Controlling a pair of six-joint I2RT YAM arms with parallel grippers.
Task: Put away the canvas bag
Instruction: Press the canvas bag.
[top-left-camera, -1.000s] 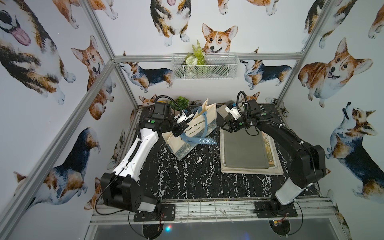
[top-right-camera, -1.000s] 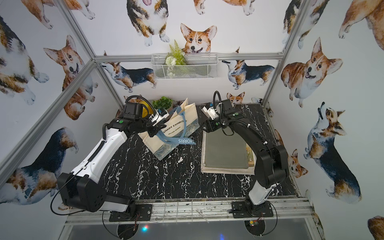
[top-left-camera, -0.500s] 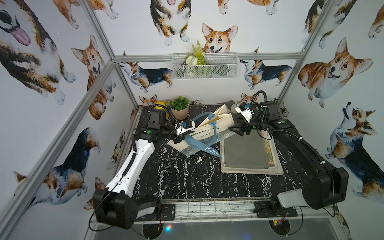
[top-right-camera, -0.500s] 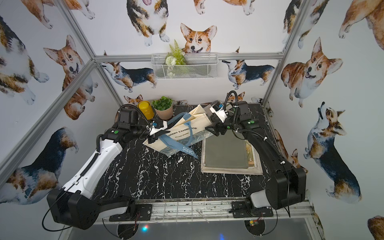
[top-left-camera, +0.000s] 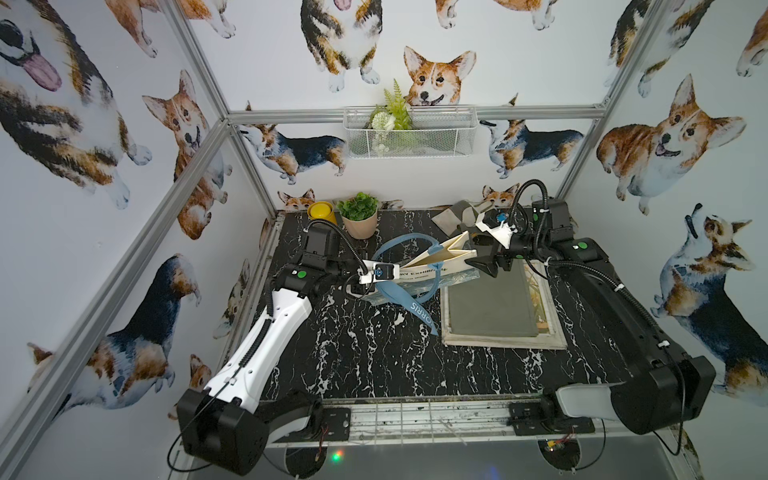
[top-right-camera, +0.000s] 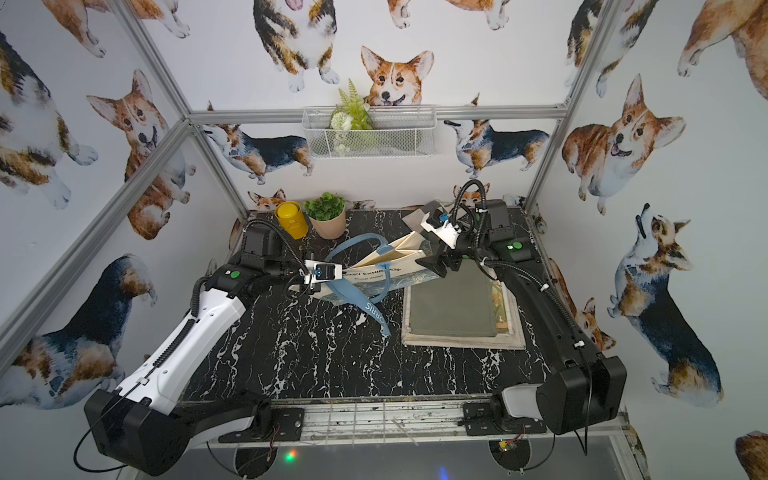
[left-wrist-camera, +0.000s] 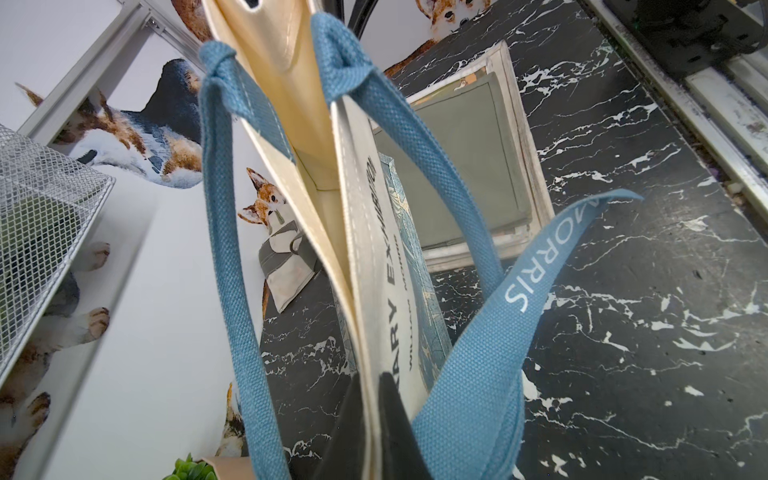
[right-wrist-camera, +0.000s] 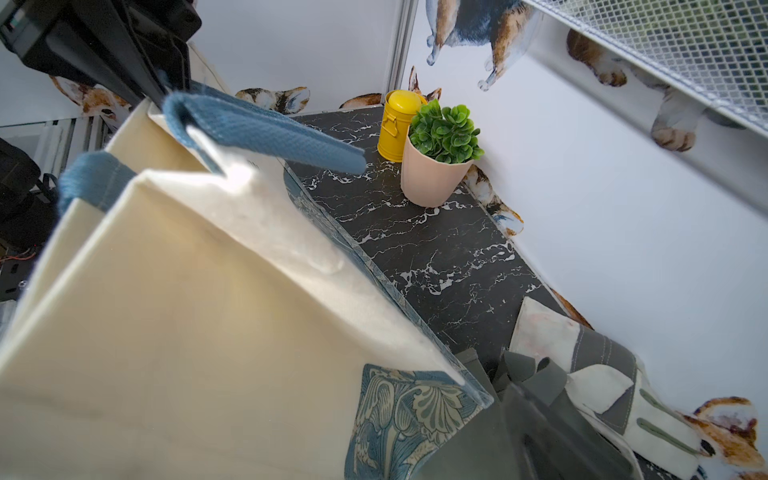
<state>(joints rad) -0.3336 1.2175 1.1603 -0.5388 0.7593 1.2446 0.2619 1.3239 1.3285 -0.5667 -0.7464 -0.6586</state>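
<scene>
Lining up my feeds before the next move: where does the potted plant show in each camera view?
Top view: potted plant far back, beside the yellow can.
Top view: same place, by the can.
Left wrist: only leaves and pot rim peek in beside the canvas bag.
Right wrist: whole plant beside the can, beyond the bag.
Shared landmark: wire basket, in all four.

Robot lab test cell, aluminium frame (top-left-camera: 540, 112), corgi-print walls (top-left-camera: 540, 50), marble-pattern tabletop (top-left-camera: 374, 353)
</scene>
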